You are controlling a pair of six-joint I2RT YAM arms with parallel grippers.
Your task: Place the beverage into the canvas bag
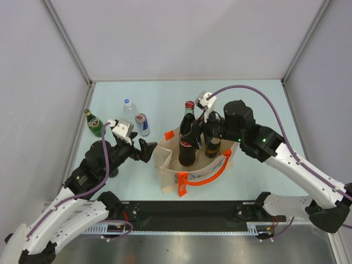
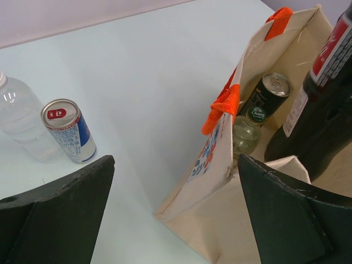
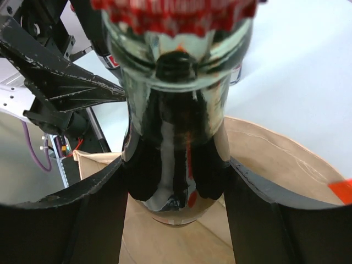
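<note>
While the left claw (image 1: 149, 149) gapes wide beside the canvas bag (image 1: 168, 171), the right claw (image 1: 192, 133) grips the dark bottle (image 1: 188, 116) inside.

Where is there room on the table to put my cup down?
The table is bare along the back wall, behind the water bottle and the can. It is also bare right of the canvas bag, though the right arm reaches over there. Crowded: the left side, with the green bottle, and inside the bag.

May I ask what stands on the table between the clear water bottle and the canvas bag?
A blue-and-silver can stands there, clearest in the left wrist view.
</note>
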